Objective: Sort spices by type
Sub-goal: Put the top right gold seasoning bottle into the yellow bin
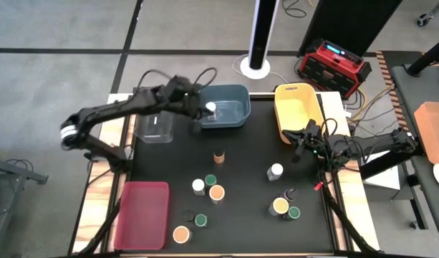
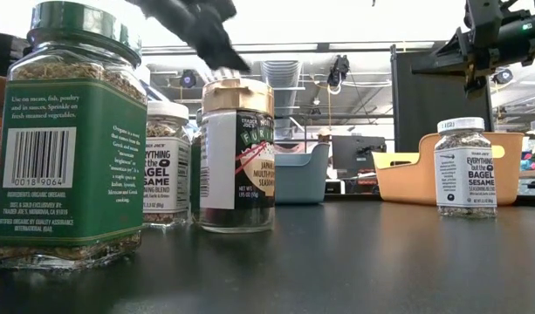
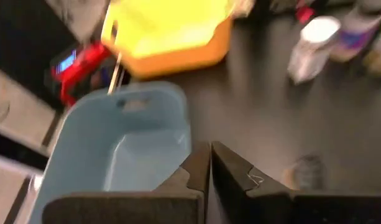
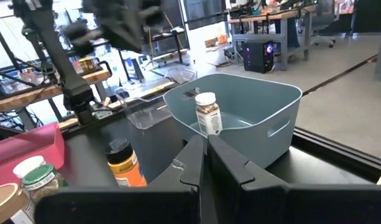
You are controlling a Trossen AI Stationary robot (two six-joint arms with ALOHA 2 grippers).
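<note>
Several spice jars stand upright on the black table point(image 1: 240, 208), among them a brown-lidded one point(image 1: 219, 156), a white-lidded one point(image 1: 276, 170) and a tan-lidded one point(image 1: 216, 192). One white-lidded jar point(image 4: 207, 112) stands on its base inside the blue bin point(image 1: 230, 107). My left gripper point(image 3: 209, 163) is shut and empty, raised over the blue bin's left edge point(image 1: 199, 107), close to that jar. My right gripper point(image 4: 204, 155) is shut and empty, held above the table beside the yellow bin point(image 1: 298, 107), pointing toward the blue bin.
A clear bin point(image 1: 156, 125) sits left of the blue one. A red bin point(image 1: 142, 213) lies at the near left. Jars cluster near the table's middle and near right. A red device point(image 1: 334, 63) and a white post point(image 1: 258, 36) stand on the floor beyond the far edge.
</note>
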